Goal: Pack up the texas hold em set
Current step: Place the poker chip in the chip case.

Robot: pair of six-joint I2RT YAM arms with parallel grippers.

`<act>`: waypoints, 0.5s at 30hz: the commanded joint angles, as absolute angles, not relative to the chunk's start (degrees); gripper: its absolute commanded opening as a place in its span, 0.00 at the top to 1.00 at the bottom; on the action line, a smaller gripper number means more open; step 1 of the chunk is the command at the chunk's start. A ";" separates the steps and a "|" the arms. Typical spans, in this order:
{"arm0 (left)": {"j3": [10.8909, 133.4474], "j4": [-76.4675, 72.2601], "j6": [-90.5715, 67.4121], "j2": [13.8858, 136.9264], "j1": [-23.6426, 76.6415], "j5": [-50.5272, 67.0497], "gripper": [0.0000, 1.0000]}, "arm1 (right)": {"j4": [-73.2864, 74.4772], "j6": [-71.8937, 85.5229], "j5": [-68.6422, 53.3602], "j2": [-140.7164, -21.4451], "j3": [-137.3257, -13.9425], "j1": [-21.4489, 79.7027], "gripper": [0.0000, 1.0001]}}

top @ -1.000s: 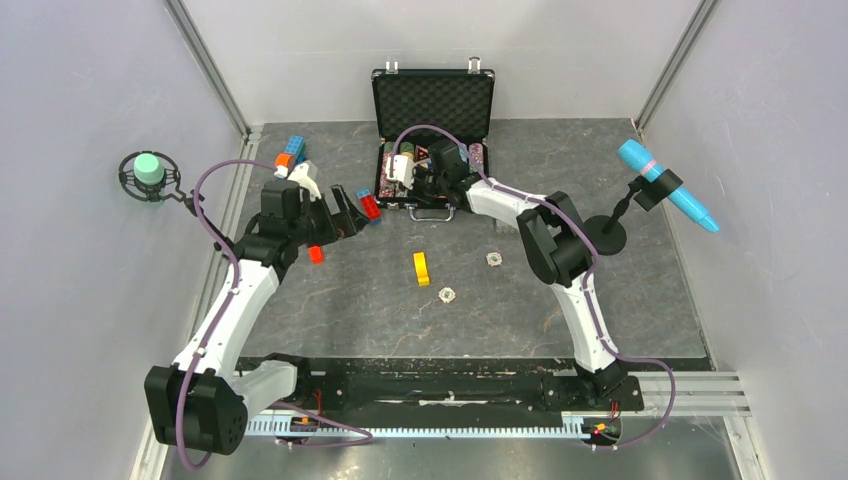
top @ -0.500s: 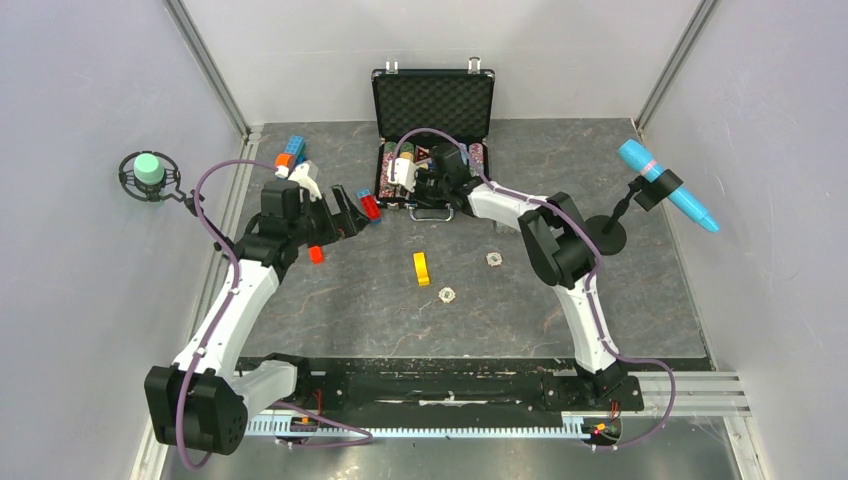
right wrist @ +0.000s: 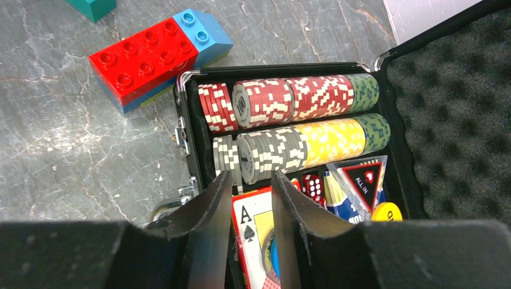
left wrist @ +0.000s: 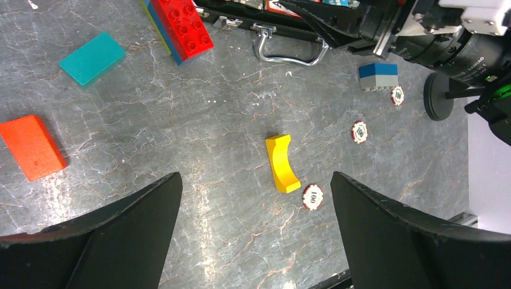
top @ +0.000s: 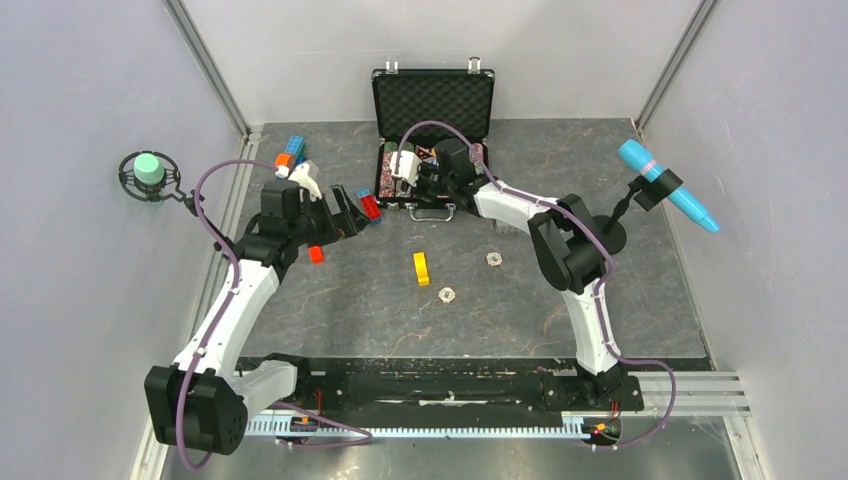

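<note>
**A:** Where is your right end effector (right wrist: 252, 176)?

**B:** I have it over the open briefcase (right wrist: 458, 120), at twelve o'clock on the table (top: 330, 300). The fingers stand slightly apart. I think they grip nothing, though the gap is narrow. It hangs at the near end of the grey chip row (right wrist: 265, 156), where chips slot in on edge.

**A:** And the left?

**B:** My left end effector (left wrist: 254, 180) is spread wide and empty above the table, left of the yellow block (left wrist: 282, 164). A loose chip (left wrist: 313, 197) lies just beside the block, at its five o'clock. That is nearer the front than my left fingers and well apart from the right.
</note>
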State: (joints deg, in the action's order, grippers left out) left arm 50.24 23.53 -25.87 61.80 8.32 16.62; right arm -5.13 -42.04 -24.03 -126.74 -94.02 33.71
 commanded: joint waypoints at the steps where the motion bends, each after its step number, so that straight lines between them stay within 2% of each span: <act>1: 49.92 21.53 -24.61 61.39 7.91 17.58 0.00 | -11.19 -37.57 -25.76 -121.50 -90.53 33.03 0.66; 8: 50.31 21.46 -24.57 61.86 7.90 17.50 0.00 | -27.41 -20.59 -26.41 -113.57 -77.48 30.19 0.68; 12: 50.01 17.95 -28.16 62.41 7.91 19.55 0.01 | -35.17 -8.51 -22.31 -106.23 -68.20 28.79 0.69; 15: 47.33 10.67 -34.33 62.83 8.04 21.65 0.03 | -40.10 -3.70 -20.77 -100.22 -60.67 28.55 0.63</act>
